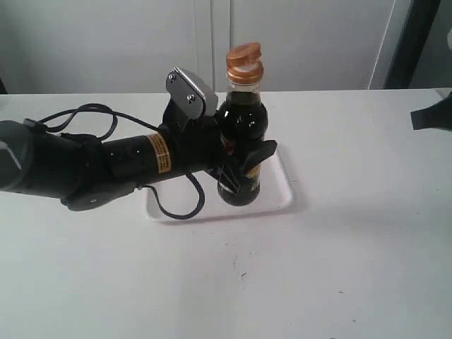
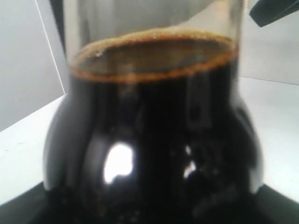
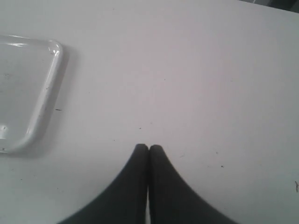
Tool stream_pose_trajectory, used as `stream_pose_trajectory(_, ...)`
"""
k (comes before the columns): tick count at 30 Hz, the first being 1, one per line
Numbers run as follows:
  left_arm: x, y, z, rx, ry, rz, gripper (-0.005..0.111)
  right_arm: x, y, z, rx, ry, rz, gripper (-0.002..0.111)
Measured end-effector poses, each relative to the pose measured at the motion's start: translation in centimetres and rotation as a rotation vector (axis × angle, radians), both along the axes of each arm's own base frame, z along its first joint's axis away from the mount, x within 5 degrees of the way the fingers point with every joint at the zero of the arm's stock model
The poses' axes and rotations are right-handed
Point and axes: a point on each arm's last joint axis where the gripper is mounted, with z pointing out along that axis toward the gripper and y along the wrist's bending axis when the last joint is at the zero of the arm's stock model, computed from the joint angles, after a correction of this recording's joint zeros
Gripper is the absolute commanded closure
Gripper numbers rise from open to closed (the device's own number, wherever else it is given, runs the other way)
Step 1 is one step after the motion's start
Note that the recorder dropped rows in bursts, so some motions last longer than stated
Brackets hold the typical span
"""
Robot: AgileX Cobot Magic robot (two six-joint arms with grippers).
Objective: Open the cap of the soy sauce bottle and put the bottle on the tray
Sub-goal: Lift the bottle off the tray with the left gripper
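From the left, my left arm lies across the white table (image 1: 339, 247), with the left gripper (image 1: 240, 169) clamped around the belly of the soy sauce bottle (image 1: 244, 120), one finger on each side. The bottle is held upright above the tray (image 1: 279, 192), near its right end. Its orange cap (image 1: 244, 60) is flipped up and tilted. Far right, my right gripper (image 3: 148, 150) hovers above bare table beside the tray, fingers pressed together.
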Motion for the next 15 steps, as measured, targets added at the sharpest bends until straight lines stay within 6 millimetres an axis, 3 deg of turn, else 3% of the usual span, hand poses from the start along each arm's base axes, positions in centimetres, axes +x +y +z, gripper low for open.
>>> stream_pose_trajectory(8, 1.5, 0.4, 0.8, 0.022, -0.012, 0.065, 0.107, 0.1, 0.2, 0.1, 0.018, -0.013, 0.008, 0.108)
stream_pose_trajectory(15, 3.5, 2.9, 0.9, 0.005, 0.003, 0.15, 0.107, 0.1, 0.2, 0.2, 0.018, -0.022, 0.018, 0.108)
